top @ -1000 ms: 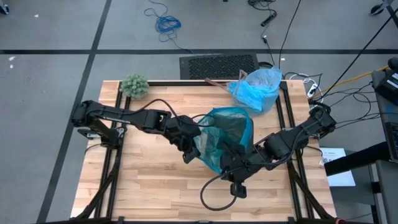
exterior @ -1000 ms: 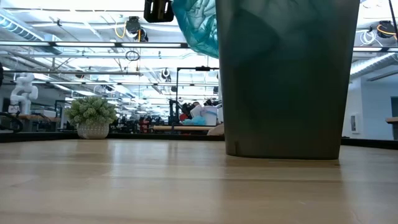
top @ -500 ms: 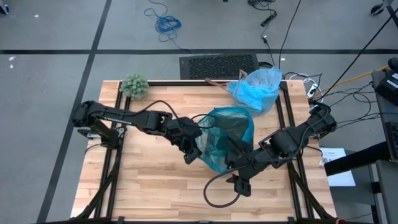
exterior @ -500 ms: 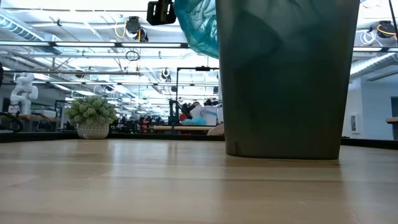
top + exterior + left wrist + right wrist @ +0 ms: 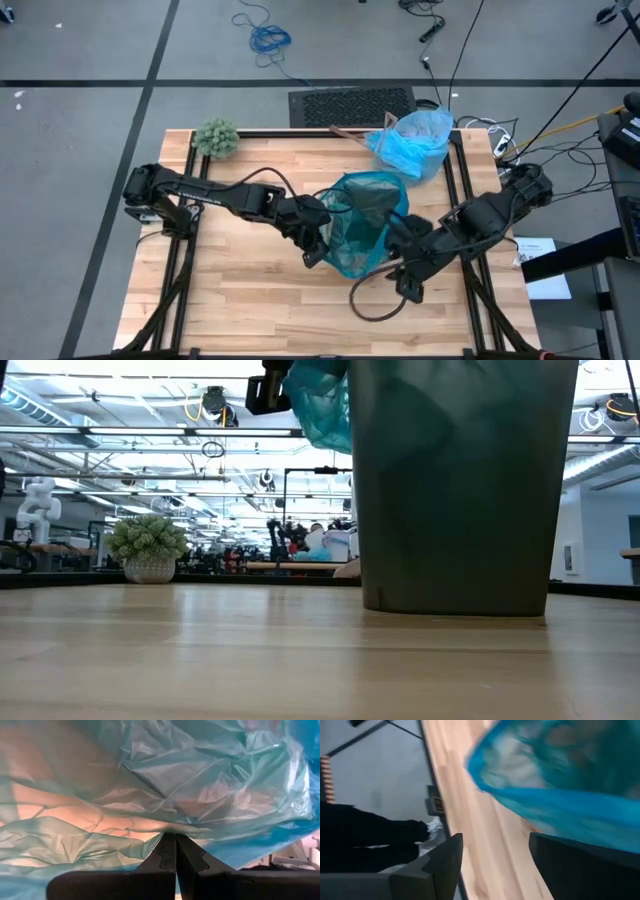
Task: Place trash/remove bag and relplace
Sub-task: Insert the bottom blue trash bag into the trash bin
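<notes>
My left gripper [image 5: 318, 243] is pinched tight on the teal liner [image 5: 362, 220] at the bin's [image 5: 460, 490] left rim, my right gripper [image 5: 395, 243] stands wide beside it, and the blue bag [image 5: 412, 142] rests at the table's [image 5: 250, 290] far right corner.

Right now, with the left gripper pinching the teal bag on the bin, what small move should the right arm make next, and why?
Probably bring the open right gripper back to the teal plastic bag's near rim and pinch it: it holds nothing, while the left gripper is shut on the opposite edge over the dark bin.
</notes>
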Action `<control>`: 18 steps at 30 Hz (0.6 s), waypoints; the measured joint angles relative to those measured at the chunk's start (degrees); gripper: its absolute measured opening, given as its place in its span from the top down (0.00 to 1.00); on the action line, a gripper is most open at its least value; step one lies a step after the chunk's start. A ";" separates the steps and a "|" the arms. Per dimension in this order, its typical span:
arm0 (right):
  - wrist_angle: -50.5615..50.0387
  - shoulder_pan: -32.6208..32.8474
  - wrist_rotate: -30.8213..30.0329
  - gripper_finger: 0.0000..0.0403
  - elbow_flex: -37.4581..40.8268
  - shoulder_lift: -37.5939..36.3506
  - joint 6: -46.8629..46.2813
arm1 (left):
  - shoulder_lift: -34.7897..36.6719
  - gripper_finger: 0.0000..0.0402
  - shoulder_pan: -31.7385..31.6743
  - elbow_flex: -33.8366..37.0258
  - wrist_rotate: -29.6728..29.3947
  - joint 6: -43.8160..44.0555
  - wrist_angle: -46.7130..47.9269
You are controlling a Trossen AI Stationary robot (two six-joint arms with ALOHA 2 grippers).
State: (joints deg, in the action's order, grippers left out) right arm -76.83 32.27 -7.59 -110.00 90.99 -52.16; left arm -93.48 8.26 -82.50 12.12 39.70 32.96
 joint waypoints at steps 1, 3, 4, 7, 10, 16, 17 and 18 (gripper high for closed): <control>-1.62 0.11 -0.28 0.45 0.00 -0.63 -0.67 | 0.03 1.00 0.03 0.00 -0.38 0.00 -0.06; -4.80 0.09 -0.42 0.46 0.00 -1.72 -1.70 | 0.03 1.00 0.03 0.00 -0.83 0.02 -0.01; -6.58 0.09 -0.42 0.46 0.00 -2.16 -2.09 | 0.03 1.00 0.01 0.00 -0.84 0.02 0.03; -11.90 -0.06 -0.20 0.46 0.00 -2.99 -2.36 | 0.03 1.00 0.01 0.00 -0.87 0.31 0.01; -12.89 -0.06 -0.03 0.46 0.00 -3.24 2.46 | 0.03 1.00 0.04 0.00 -1.01 0.33 0.03; -13.10 -3.82 -0.48 0.46 0.00 -3.35 15.23 | 0.03 1.00 0.01 0.00 -1.22 0.33 0.08; -13.10 -4.90 -1.42 0.46 0.00 -3.35 17.17 | 0.03 1.00 0.01 0.00 -1.52 0.34 0.05; -13.10 -6.01 -2.23 0.46 0.01 -3.35 19.27 | 0.03 1.00 0.01 0.00 -1.74 0.35 0.05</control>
State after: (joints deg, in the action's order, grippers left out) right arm -89.93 26.26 -9.82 -109.99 87.64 -32.89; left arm -93.45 8.27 -82.50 10.38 40.05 33.01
